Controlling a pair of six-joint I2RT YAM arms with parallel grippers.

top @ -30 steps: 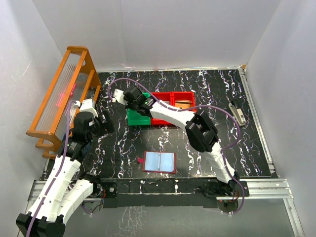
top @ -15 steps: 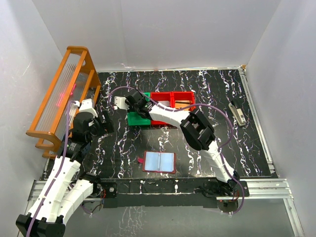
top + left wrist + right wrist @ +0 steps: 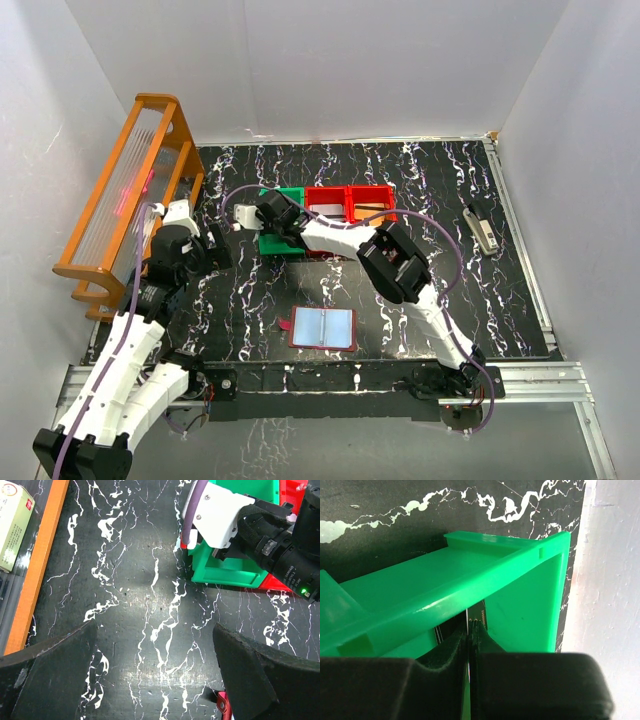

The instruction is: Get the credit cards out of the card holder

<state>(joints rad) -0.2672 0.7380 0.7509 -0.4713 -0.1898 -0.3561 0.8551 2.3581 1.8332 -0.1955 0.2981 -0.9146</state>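
Note:
The card holder (image 3: 322, 328) lies open near the table's front edge, its pale sleeves facing up; one red corner (image 3: 223, 707) peeks into the left wrist view. My right gripper (image 3: 272, 222) reaches down into the green bin (image 3: 288, 244). In the right wrist view the right gripper (image 3: 471, 627) is shut on a thin dark credit card (image 3: 481, 614), held edge-on inside the bin (image 3: 520, 560). A brown card (image 3: 368, 212) lies in a red bin. My left gripper (image 3: 210, 246) hovers over bare table left of the green bin, and its wrist view shows the left gripper (image 3: 155, 635) wide open and holding nothing.
Two red bins (image 3: 352, 195) adjoin the green one on its right. An orange rack (image 3: 130, 190) stands along the left wall, with a small box (image 3: 12, 525) behind it. A stapler-like object (image 3: 482, 230) lies at the right edge.
The right arm has swung its elbow left and brought its gripper lower into the green bin. The left arm and the card holder have not moved.

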